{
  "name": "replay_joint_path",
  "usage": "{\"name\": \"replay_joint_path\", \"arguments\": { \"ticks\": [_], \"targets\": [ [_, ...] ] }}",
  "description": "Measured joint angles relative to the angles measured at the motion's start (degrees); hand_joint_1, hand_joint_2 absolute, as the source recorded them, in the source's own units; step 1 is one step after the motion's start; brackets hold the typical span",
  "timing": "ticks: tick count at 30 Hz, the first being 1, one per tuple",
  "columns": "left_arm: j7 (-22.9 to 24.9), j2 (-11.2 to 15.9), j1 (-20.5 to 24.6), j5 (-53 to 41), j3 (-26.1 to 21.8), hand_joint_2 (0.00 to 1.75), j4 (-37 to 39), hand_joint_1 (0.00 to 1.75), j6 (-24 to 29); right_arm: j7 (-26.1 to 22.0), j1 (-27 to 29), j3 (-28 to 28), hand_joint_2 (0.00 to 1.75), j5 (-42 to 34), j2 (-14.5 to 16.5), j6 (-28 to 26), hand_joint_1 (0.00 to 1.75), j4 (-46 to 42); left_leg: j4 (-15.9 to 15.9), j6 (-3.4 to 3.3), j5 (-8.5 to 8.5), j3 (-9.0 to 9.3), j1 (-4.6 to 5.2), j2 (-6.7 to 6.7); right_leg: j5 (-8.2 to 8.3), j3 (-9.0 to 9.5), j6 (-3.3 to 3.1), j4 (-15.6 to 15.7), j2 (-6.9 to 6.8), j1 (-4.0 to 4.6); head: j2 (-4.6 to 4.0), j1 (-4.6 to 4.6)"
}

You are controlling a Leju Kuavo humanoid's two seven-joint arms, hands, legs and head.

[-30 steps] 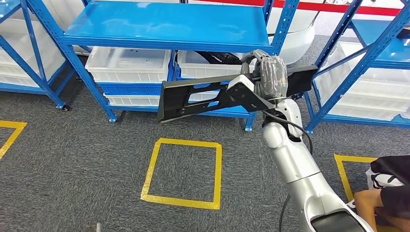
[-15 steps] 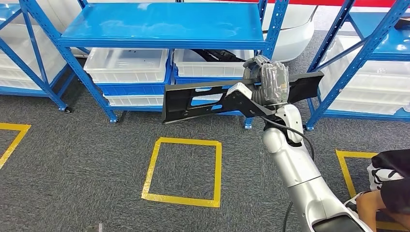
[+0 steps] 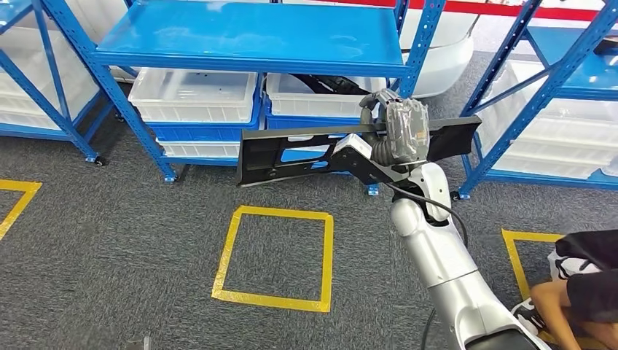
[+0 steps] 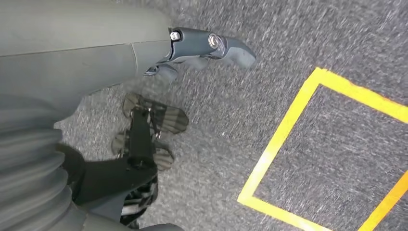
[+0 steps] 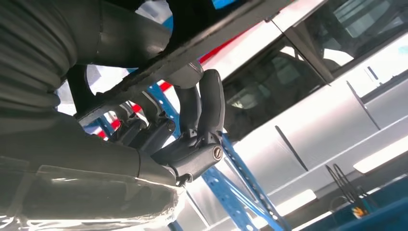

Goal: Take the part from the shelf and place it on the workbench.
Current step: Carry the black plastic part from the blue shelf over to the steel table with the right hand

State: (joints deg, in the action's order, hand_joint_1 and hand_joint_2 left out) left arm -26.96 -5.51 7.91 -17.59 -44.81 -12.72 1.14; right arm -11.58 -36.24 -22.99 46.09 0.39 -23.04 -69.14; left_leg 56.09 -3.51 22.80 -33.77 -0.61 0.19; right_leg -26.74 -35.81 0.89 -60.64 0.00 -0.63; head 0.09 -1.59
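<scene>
In the head view my right hand (image 3: pixel 397 131) grips a long black flat part (image 3: pixel 291 152) near its middle. The part lies almost level in the air, in front of the blue shelf (image 3: pixel 248 40) and above the carpet. In the right wrist view the dark fingers (image 5: pixel 207 106) curl over the edge of the black part (image 5: pixel 192 45). In the left wrist view my left hand (image 4: pixel 192 48) hangs over the grey carpet with nothing in it, its thumb sticking out.
White plastic bins (image 3: pixel 193 95) stand on the shelf's lower level. A second blue rack (image 3: pixel 554 80) stands at the right. A yellow taped square (image 3: pixel 277 251) marks the carpet. A person (image 3: pixel 583 284) crouches at the lower right, beside my right arm.
My right hand has come down slightly with the black part, which now lies a bit more level. The grip is the same. The view has shifted a little.
</scene>
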Motion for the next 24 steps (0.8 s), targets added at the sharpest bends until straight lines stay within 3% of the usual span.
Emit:
{"name": "replay_joint_path", "arguments": {
  "ticks": [2,3,4,5,7,9,12,14,17,19,20,22,24],
  "targets": [
    [0.0,0.0,0.1,0.0,0.0,1.75,0.0,0.00,0.0,-0.1,0.2,0.0,1.75,0.0,-0.1,-0.2,1.75,0.1,-0.2,-0.34,-0.26,-0.22,0.11,-0.07,-3.38,-3.84,-0.38,-8.0,0.03,-0.17,0.00,0.09],
    [0.0,0.0,0.1,0.0,0.0,1.75,0.0,0.00,0.0,-0.1,0.4,0.1,1.75,0.0,-0.1,-0.2,1.75,0.2,-0.2,-0.31,-0.29,-0.35,0.12,-0.17,-4.31,-5.36,-0.23,-11.2,0.02,-0.31,0.00,0.09],
    [0.0,0.0,0.0,0.0,0.0,1.75,0.0,0.00,0.0,-0.1,0.5,0.1,1.75,0.0,-0.1,-0.2,1.75,0.3,-0.2,-0.26,-0.33,-0.44,0.12,-0.28,-4.39,-5.93,0.15,-12.3,0.02,-0.46,0.00,0.09],
    [0.1,0.0,0.0,0.0,0.0,1.75,0.0,0.00,0.0,-0.1,0.6,0.1,1.75,0.0,-0.1,-0.2,1.75,0.4,-0.1,-0.19,-0.37,-0.50,0.12,-0.40,-3.61,-5.31,0.66,-11.2,0.01,-0.61,0.00,0.10],
    [0.1,-0.1,0.0,0.0,0.0,1.75,0.0,0.00,0.0,-0.1,0.7,0.2,1.75,0.1,-0.2,-0.2,1.75,0.5,0.3,0.18,-0.25,-0.66,0.14,-0.63,-0.68,-1.29,1.61,-3.4,-0.01,-0.98,0.00,0.14],
    [0.2,-0.1,0.1,0.0,0.0,1.75,0.0,0.00,0.0,-0.1,0.7,0.3,1.75,0.2,-0.1,-0.2,1.75,0.5,1.3,0.90,0.14,-1.20,0.40,-0.75,1.19,1.88,1.66,2.6,0.10,-1.14,0.00,0.03],
    [0.2,0.0,0.1,0.0,0.0,1.75,0.0,0.00,0.1,-0.1,0.9,0.3,1.75,0.5,0.2,-0.3,1.75,0.5,1.9,1.86,0.27,-1.84,0.19,-0.75,1.59,2.17,0.77,3.5,0.21,-1.10,0.00,-0.17],
    [0.2,0.1,0.0,0.0,0.0,1.75,0.0,0.00,0.2,-0.1,1.0,0.4,1.75,0.8,0.4,-0.3,1.75,0.5,3.5,2.48,1.42,-2.58,-0.20,-0.64,1.86,2.16,0.10,3.5,0.22,-1.40,0.00,-0.30],
    [0.3,0.2,0.0,0.1,-0.1,1.75,0.0,0.00,0.2,0.0,1.0,0.3,1.75,1.3,1.1,-0.3,1.75,0.5,12.9,3.38,6.53,-6.78,-0.59,-0.45,1.96,2.17,-0.60,3.6,0.15,-1.37,0.00,-0.57],
    [0.3,0.2,0.0,0.2,-0.1,1.75,0.0,0.00,0.2,0.1,1.2,0.3,1.75,1.7,1.4,-0.3,1.75,0.5,17.8,3.62,7.93,-9.14,-0.70,-0.43,1.95,2.15,-0.61,3.5,0.08,-1.17,0.00,-0.57],
    [0.2,0.2,0.0,0.2,-0.2,1.75,0.0,0.00,0.3,0.2,1.3,0.3,1.75,1.8,1.6,-0.3,1.75,0.5,17.3,3.55,7.09,-8.91,-0.71,-0.42,1.94,2.17,-0.61,3.5,0.06,-1.11,0.00,-0.57],
    [0.2,0.3,0.0,0.2,-0.3,1.75,0.0,0.00,0.3,0.3,1.4,0.3,1.75,2.0,1.9,-0.3,1.75,0.4,10.3,3.01,3.40,-5.40,-0.65,-0.30,1.93,2.30,-0.59,3.5,0.07,-1.05,0.00,-0.57],
    [0.0,0.4,0.0,0.3,-0.4,1.75,0.0,0.00,0.3,0.4,1.3,0.3,1.75,2.3,2.2,-0.2,1.75,0.3,3.9,2.34,1.20,-2.07,-0.26,-0.10,1.95,2.24,-0.49,3.6,0.06,-0.76,0.00,-0.52]
  ]
}}
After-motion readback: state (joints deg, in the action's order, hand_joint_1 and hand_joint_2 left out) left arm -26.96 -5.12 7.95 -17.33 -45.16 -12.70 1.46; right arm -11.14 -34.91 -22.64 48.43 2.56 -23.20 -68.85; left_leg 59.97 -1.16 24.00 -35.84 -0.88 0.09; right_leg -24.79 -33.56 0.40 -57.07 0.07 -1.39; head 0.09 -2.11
